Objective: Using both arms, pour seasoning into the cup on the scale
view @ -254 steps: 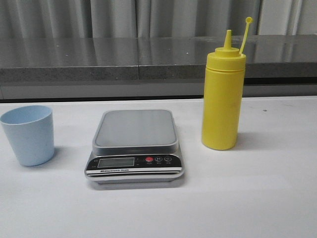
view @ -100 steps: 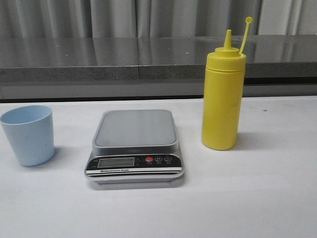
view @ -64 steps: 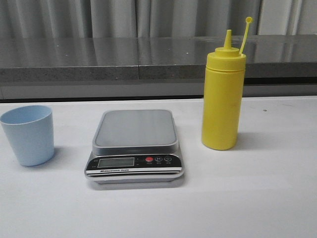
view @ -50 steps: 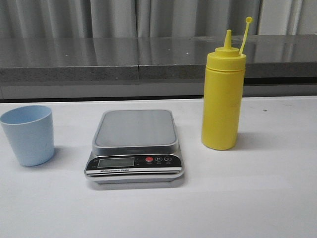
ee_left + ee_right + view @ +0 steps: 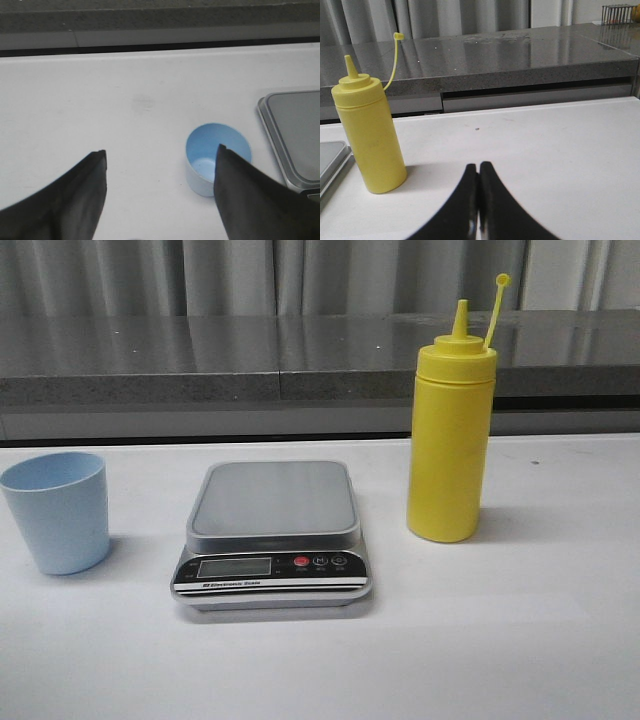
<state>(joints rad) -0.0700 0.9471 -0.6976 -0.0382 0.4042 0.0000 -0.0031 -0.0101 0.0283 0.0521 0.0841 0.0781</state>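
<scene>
Nothing is done yet: the cup [image 5: 57,511] sits off the scale [image 5: 273,532], at its nine o'clock, the seasoning [image 5: 450,435] (cap off) at three. The left gripper [image 5: 160,155] hangs spread wide near the cup; the right gripper [image 5: 478,175] is pressed together, empty.

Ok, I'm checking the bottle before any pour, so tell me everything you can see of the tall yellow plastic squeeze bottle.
The tall yellow plastic squeeze bottle is opaque, a straight cylinder with a slightly wider screw-on top and a cone nozzle. A small cap on a thin tether sticks up beside the nozzle, so the tip is uncapped. It stands upright on the white table, right of the silver-grey digital scale and apart from it. Nothing grips it: the right gripper is shut and short of it. Its fill level cannot be seen.
</scene>
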